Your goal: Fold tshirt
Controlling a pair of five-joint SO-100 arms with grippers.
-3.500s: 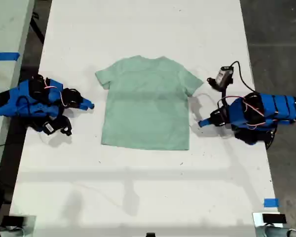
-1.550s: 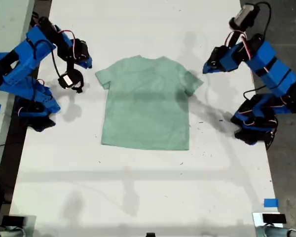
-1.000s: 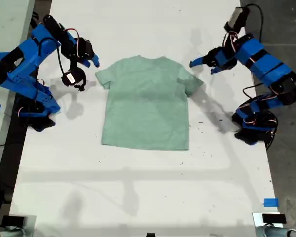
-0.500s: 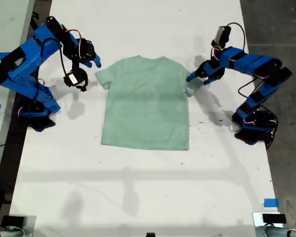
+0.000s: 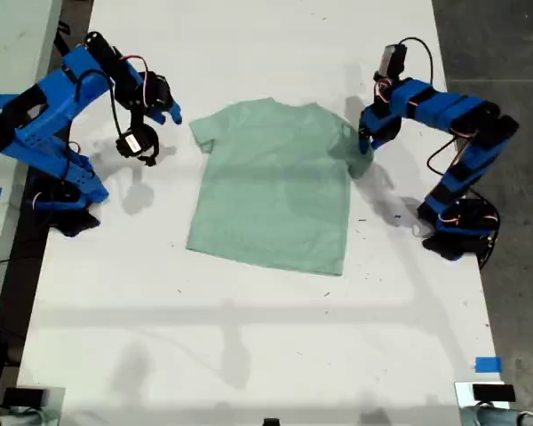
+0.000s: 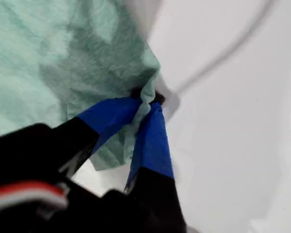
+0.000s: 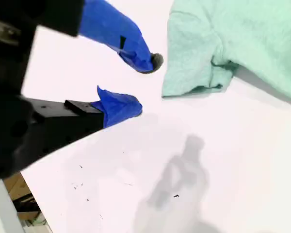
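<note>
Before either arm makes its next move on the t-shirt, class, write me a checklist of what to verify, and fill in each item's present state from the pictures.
1. My first pincer has cloth: ok, shut on the edge of the t-shirt at the sleeve on the exterior view's right.
2. My second pincer is ready: ok, open, beside the other sleeve, not touching it.
3. Both sleeves held: not ok, only one is.
4. T-shirt lies flat: not ok, bunched at my first pincer.
5. Table free of other things around the shirt: ok in the exterior view.
6. Grip depth of my first pincer: cannot tell how many cloth layers it holds.
</note>
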